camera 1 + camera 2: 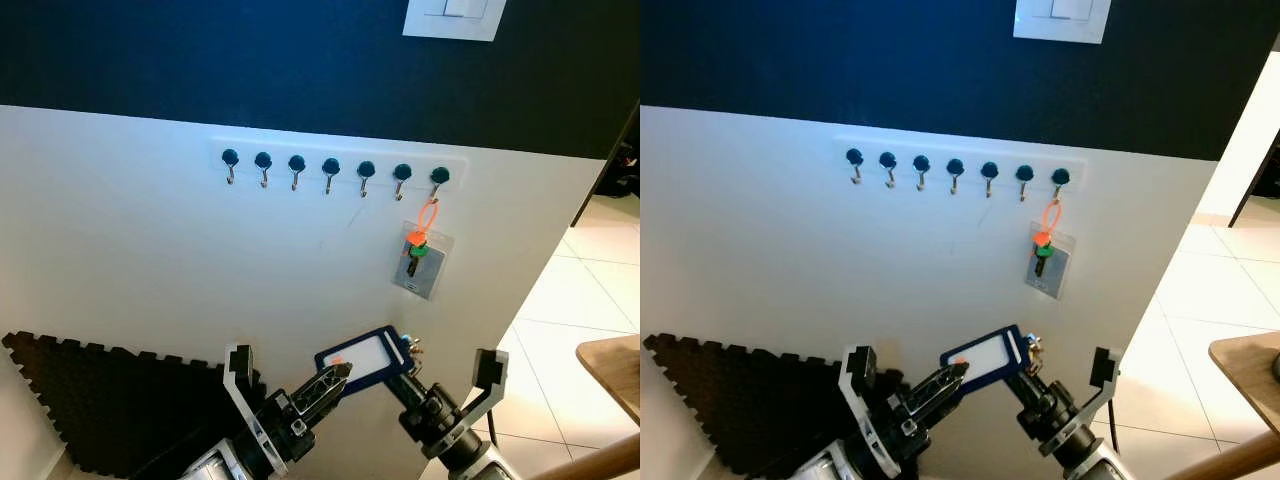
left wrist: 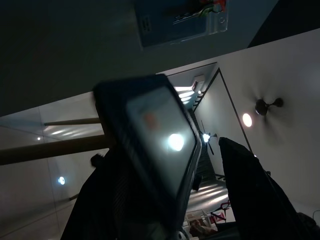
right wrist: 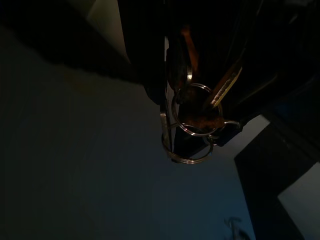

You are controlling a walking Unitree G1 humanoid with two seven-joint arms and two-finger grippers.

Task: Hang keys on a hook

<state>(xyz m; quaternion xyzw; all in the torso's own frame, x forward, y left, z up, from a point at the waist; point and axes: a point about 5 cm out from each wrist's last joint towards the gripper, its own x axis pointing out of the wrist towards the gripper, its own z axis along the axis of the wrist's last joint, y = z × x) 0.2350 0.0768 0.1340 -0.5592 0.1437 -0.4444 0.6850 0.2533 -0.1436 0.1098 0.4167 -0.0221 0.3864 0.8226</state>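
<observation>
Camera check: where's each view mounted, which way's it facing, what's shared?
Eye views: head, facing the wall's hook rack; right hand holds a badge.
Left wrist: along its fingers, up at the badge, a hung pouch above.
Right wrist: dark; key rings close.
Shared: badge, pouch.

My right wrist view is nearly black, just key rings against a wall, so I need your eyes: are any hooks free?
Observer: Six of seven are. Only the rightmost hook is taken, by an orange loop carrying keys and a clear card sleeve.
Operator: Where is my load relative to them?
Observer: The blue badge holder, carried by the right gripper, sits well below the hook rail.
Operator: And the left arm?
Observer: The left gripper is at the holder's other end.
</observation>
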